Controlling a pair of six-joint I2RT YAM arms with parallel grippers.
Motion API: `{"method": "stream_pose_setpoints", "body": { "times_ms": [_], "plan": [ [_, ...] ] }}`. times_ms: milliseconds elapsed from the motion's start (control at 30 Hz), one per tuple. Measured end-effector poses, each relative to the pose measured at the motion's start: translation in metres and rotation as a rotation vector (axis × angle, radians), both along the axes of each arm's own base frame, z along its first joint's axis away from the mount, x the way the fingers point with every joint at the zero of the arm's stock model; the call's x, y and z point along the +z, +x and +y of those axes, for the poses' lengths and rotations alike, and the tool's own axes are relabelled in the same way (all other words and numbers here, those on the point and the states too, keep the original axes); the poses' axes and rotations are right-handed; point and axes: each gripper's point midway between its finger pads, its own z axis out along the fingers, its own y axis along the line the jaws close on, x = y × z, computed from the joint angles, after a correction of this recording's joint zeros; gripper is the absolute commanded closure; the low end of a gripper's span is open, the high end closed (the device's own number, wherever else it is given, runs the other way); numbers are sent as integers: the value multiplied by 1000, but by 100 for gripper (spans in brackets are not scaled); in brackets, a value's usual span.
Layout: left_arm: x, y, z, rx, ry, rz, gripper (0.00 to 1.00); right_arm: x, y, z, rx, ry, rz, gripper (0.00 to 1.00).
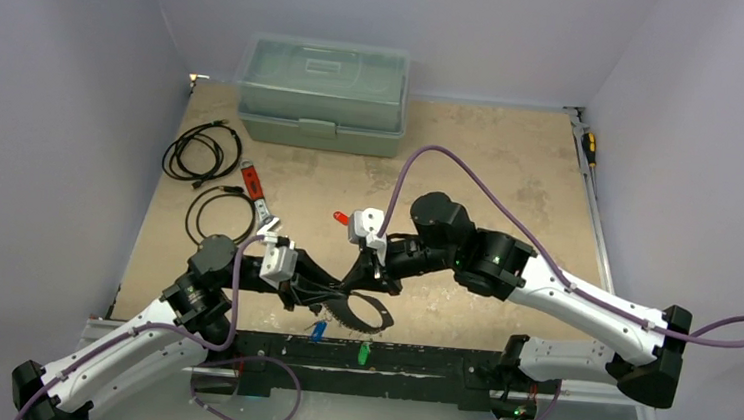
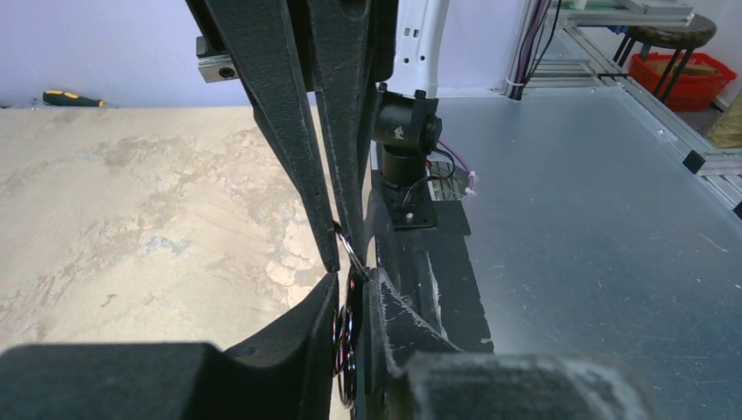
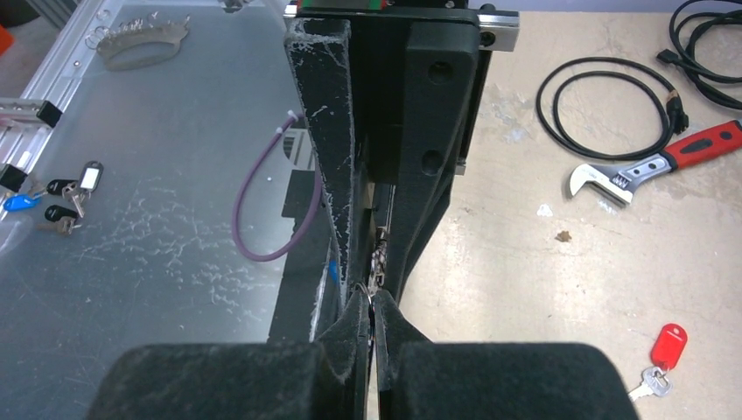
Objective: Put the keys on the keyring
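Observation:
The two grippers meet tip to tip above the table's near edge. My right gripper (image 1: 371, 272) (image 3: 374, 302) is shut on the thin silvery keyring (image 3: 376, 290), whose wire shows between its fingertips (image 2: 348, 252). My left gripper (image 1: 346, 291) (image 2: 354, 282) has its jaws closed to a narrow slit on dark shiny loops of the same ring. The hoop (image 1: 367, 320) hangs dark below both. A red key (image 1: 341, 218) (image 3: 667, 346) lies behind the grippers. A blue key (image 1: 318, 331) and a green key (image 1: 364, 352) lie by the front rail.
A green toolbox (image 1: 322, 94) stands at the back. Two coiled black cables (image 1: 202, 152) (image 1: 219, 213) and a red-handled wrench (image 1: 254, 189) (image 3: 647, 166) lie to the left. A screwdriver (image 1: 589, 147) lies at the right edge. More keys (image 3: 61, 197) lie on the metal surface off the table.

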Motion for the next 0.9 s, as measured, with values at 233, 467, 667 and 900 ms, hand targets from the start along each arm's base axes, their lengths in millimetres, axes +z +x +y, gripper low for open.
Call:
{"method": "stream_pose_setpoints", "body": {
  "times_ms": [233,467,667,900],
  "plan": [
    [-3,3,-1,10,12,18,62,-3,-2,3,-5,-12,1,100],
    [-5,4,-2,14,16,29,95,-8,0,6,-17,-29,-4,100],
    [-4,1,-2,0,18,33,100,-7,-2,6,-14,-30,-3,100],
    [-3,4,2,33,15,8,100,5,-2,4,-39,5,-12,36]
  ]
}}
